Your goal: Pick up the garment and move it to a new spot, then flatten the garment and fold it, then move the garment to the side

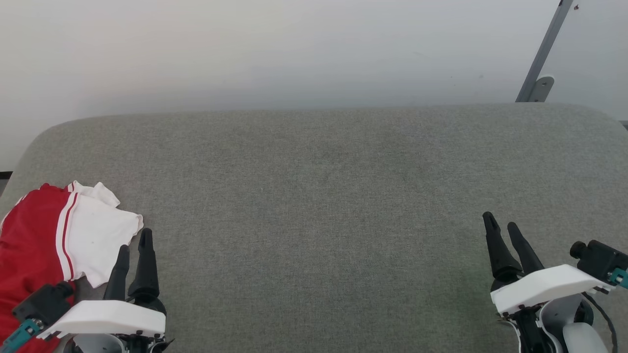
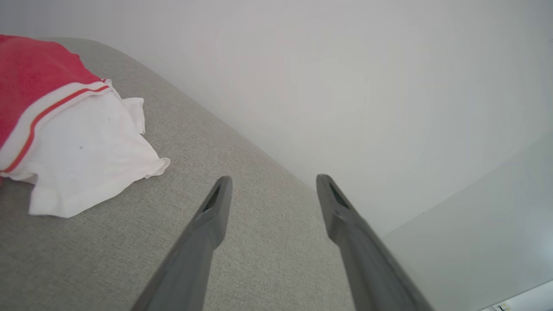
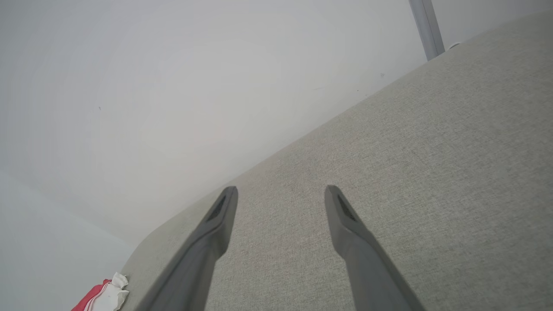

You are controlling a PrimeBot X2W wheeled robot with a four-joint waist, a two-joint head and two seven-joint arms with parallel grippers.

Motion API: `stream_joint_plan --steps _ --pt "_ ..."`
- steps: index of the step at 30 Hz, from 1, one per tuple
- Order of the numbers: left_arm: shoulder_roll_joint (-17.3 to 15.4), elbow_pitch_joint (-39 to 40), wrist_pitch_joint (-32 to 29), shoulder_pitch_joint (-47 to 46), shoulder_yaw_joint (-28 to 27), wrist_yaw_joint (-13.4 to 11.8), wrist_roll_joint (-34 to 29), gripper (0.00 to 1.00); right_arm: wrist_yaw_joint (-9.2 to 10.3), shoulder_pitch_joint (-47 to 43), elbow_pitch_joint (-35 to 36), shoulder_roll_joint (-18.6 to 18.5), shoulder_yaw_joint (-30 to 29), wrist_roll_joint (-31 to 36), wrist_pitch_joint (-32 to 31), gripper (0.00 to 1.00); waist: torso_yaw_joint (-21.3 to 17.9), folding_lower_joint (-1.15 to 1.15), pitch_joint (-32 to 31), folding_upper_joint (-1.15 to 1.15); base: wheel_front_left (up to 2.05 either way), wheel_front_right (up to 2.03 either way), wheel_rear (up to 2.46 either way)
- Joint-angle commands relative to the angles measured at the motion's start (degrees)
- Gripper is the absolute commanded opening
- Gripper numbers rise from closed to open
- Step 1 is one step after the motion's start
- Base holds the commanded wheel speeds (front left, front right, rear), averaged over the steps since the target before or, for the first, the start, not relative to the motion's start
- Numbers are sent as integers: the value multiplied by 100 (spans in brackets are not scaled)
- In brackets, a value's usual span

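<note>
**Inspection: both grippers empty, garment bunched at near left corner**

Left gripper: the two dark fingers stood well apart with nothing between them. They hovered over bare cloth at the near left, pointing away from the robot. Right gripper: fingers likewise spread and empty, at the near right, well apart from the work item.

The garment lay crumpled at the near left corner of the grey fabric surface. Its red body ran out past the left edge of the head view. One white sleeve was spread toward the right, and its hem lay just beside the left fingers. The left wrist view showed a gap between the two, so no contact was recorded. The red-and-white striped armhole trim was visible. Chest lettering was not.

Beyond the surface stood a pale wall, with a slanted metal bar at the far right.

Assessment of handling: the item appeared light, soft and limp, not fragile. It would likely sag and bunch when lifted. It may also drag slightly on the textured covering.

Recommended hold: a pinch at the sleeve hem is the closest option for the left gripper. The striped armhole seam, where the cloth looks thicker, would probably hold more securely. The task had not yet begun in any visible respect.
</note>
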State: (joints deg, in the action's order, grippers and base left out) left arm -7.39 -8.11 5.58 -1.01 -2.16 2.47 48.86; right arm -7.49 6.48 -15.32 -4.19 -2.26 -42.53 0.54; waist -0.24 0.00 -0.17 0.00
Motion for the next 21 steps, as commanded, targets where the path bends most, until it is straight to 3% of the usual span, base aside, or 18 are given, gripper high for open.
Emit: stream_joint_plan --steps 1,21 --pt "-41 97 56 -18 -12 28 -178 100 0 142 81 -27 -8 188 67 100 -1 0 -1 0 0 0 0" --pt "-72 261 360 92 28 120 -1381 100 0 154 181 7 -17 1382 270 100 -14 0 -11 0 0 0 0"
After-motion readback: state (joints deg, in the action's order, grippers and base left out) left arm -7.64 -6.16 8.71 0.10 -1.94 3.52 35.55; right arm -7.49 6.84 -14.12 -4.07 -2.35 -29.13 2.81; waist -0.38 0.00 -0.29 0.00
